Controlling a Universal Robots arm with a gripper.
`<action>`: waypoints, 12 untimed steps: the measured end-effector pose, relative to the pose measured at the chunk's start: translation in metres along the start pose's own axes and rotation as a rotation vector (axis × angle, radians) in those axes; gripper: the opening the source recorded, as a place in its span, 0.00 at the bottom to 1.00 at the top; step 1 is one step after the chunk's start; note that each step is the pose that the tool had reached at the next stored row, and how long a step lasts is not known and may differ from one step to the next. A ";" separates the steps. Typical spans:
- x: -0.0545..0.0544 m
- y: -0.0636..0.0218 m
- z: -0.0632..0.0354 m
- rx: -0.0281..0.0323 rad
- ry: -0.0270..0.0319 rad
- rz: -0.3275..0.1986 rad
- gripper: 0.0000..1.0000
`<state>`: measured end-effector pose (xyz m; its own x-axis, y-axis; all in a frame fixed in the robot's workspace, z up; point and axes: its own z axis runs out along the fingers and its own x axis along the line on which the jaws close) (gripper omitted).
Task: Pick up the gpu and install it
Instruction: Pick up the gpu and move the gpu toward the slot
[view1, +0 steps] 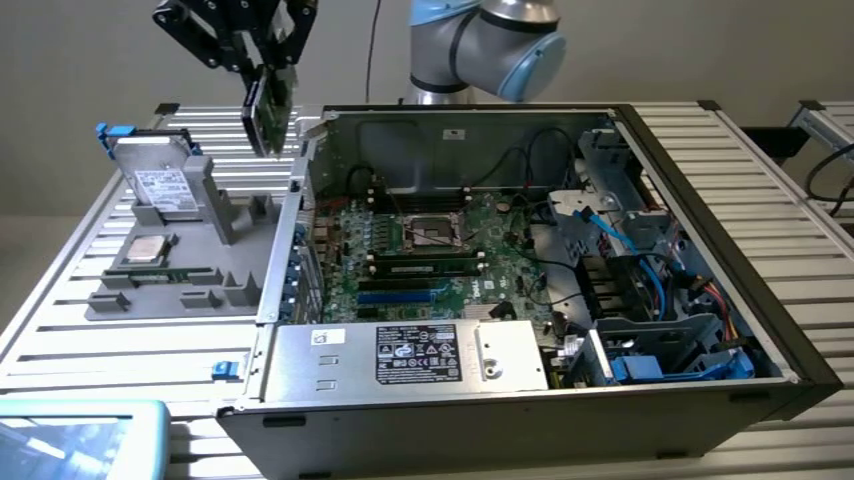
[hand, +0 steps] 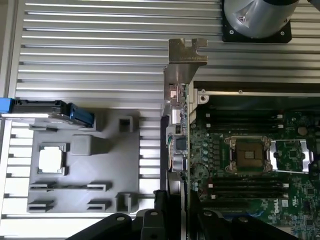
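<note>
The gpu (view1: 268, 112) hangs edge-down in the air, a green card with a dark cooler face, held by my gripper (view1: 267, 72), which is shut on its upper edge. It hovers above the left wall of the open computer case (view1: 727, 260), between the case and the grey fixture (view1: 187, 295). In the wrist view the gpu (hand: 179, 142) appears edge-on with its silver end bracket (hand: 185, 57) at the far end and my gripper (hand: 176, 202) clamped on the near end. The motherboard (view1: 420, 255) lies inside the case, beside and below the card.
The grey fixture holds an upright silver hard drive (view1: 163, 185), a square processor chip (view1: 147, 250) and a slim memory stick (view1: 167, 272). Inside the case are a power supply (view1: 414, 355) and blue cables (view1: 641, 270). A teal object (view1: 80, 440) sits at the front left corner.
</note>
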<state>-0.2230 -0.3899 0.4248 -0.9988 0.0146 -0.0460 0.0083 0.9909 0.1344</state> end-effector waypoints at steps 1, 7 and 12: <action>-0.004 0.0000 0.0002 0.0000 0.0006 0.000 0.28; -0.032 -0.0001 0.0015 0.0000 0.0050 0.001 0.28; -0.054 -0.0013 0.0024 0.0002 0.0139 0.002 0.28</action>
<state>-0.1686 -0.3916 0.4248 -0.9994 0.0145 -0.0320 0.0101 0.9909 0.1343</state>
